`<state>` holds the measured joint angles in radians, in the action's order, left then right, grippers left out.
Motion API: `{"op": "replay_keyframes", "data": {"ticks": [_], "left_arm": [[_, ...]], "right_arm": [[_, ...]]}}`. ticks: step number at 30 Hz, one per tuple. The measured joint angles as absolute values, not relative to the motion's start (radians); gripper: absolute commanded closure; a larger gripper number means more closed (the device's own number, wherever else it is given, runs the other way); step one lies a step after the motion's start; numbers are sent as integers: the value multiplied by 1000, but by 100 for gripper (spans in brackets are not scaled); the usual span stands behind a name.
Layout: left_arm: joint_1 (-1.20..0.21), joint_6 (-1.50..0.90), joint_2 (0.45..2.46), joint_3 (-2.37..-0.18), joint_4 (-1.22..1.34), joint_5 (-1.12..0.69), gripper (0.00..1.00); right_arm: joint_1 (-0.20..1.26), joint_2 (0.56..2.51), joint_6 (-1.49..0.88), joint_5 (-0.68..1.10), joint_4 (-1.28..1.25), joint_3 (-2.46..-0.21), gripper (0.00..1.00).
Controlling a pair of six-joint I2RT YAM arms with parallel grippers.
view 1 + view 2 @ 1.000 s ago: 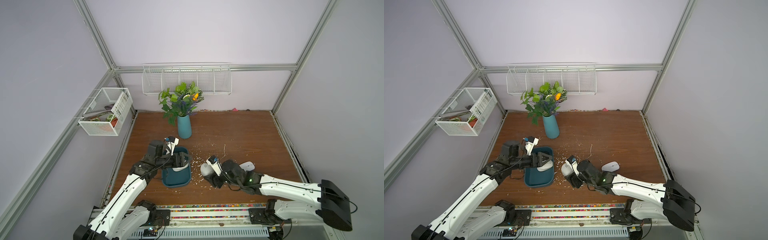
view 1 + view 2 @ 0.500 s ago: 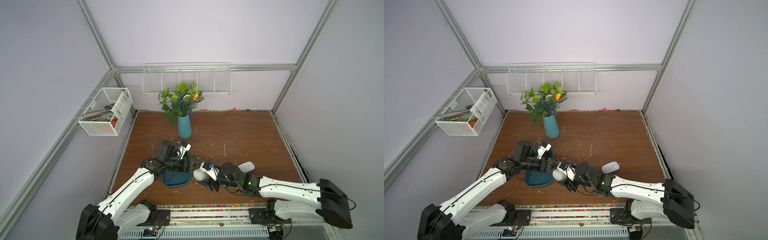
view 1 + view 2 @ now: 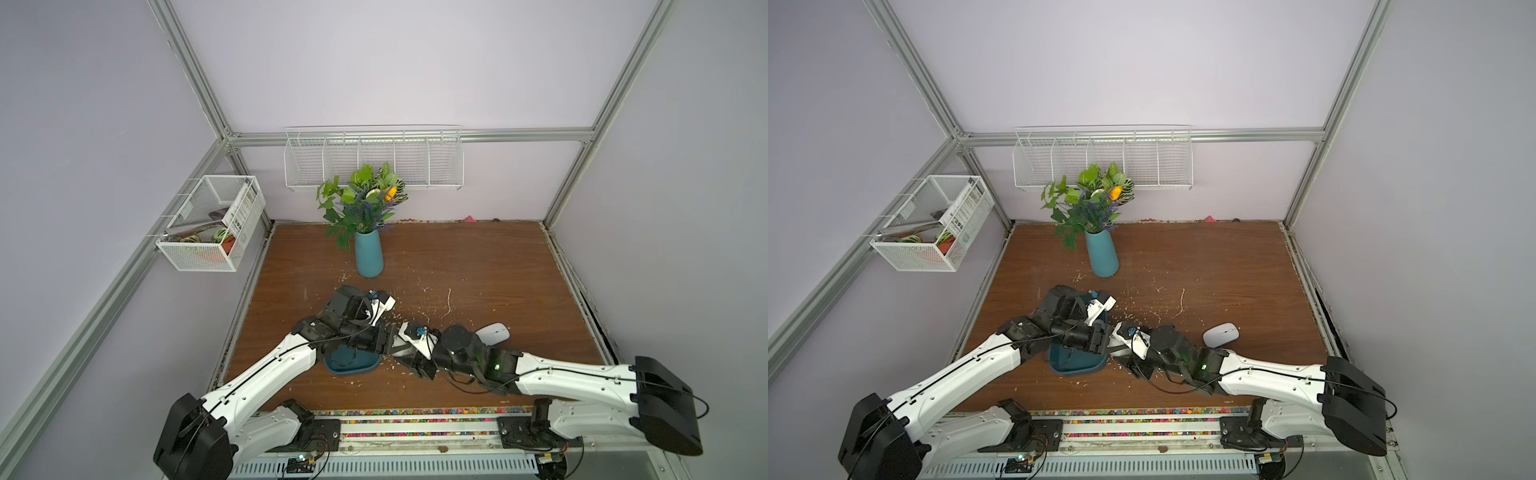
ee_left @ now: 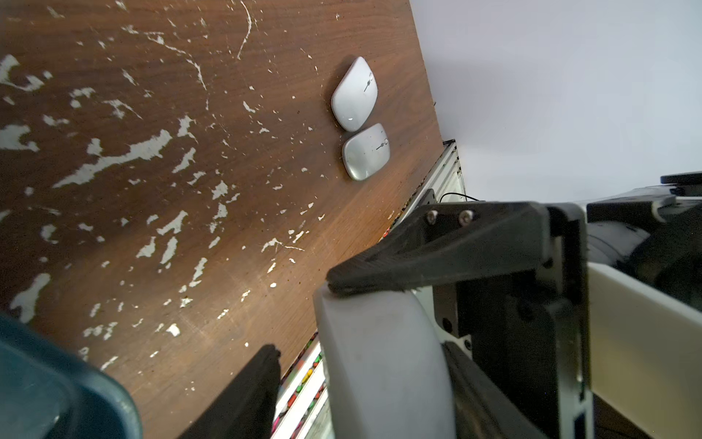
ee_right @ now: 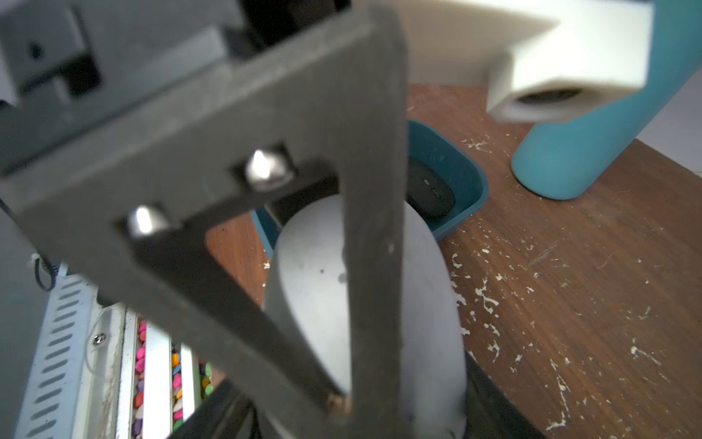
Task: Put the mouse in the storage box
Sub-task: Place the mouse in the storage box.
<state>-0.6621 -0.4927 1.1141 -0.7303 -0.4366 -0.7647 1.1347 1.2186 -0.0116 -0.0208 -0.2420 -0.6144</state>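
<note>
The right tool (image 5: 357, 418) is clamped on the smooth, matte grey mouse (image 5: 311, 296). Its long axis runs out from that tool, rounded end toward the dark teal plastic storage box (image 5: 467, 178) just beyond. The left tool (image 3: 386, 338) stands apart around it, one finger (image 4: 250, 387) clear. In both top views the tools cover the mouse. Only the right wrist view shows a black mouse (image 5: 429, 190) lying in the box.

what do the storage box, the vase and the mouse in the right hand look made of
storage box: likely moulded plastic, dark teal, smooth rounded rim with a slight sheen.
vase: maybe ceramic or plastic; matte teal, no glare.
held mouse: plastic, satin grey-white shell, a few dark specks.
</note>
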Motion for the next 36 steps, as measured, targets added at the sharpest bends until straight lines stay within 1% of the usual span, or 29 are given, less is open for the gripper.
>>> {"op": "replay_keyframes", "data": {"ticks": [5, 9, 10, 12, 13, 15, 16, 17, 20, 24, 29, 32, 36], "left_arm": [[-664, -490, 1116, -730, -443, -758, 54], [-664, -491, 1115, -730, -448, -743, 73], [-664, -490, 1115, -730, -448, -741, 79], [-664, -488, 1113, -730, -450, -738, 89], [-664, -488, 1112, -730, -453, -735, 91], [-664, -487, 1110, -731, -458, -722, 93], [-664, -487, 1106, -731, -464, -709, 94], [-664, -487, 1099, -731, -474, -693, 95], [-663, -492, 1070, -748, -530, -607, 98], [-642, -532, 976, -765, -581, -435, 99], [-511, -649, 837, -677, -563, -294, 99], [-498, -694, 834, -622, -565, -242, 98], [-491, -724, 895, -608, -558, -211, 99]], "right_arm": [[1135, 1250, 2, -26, -251, -614, 39], [1135, 1262, 5, -26, -256, -614, 38], [1135, 1263, 6, -26, -257, -614, 34], [1135, 1266, 7, -27, -261, -614, 17], [1135, 1268, 12, -28, -266, -614, 12], [1135, 1271, 11, -36, -282, -614, 4], [1135, 1271, 9, -45, -286, -614, 2], [1137, 1271, 5, -59, -295, -611, 1], [1138, 1260, -14, -124, -338, -572, 1], [1138, 1208, -38, -197, -374, -485, 1], [1129, 1192, -64, -249, -406, -461, 2], [1118, 1192, -75, -263, -424, -461, 2], [1111, 1190, -88, -267, -446, -453, 2]]}}
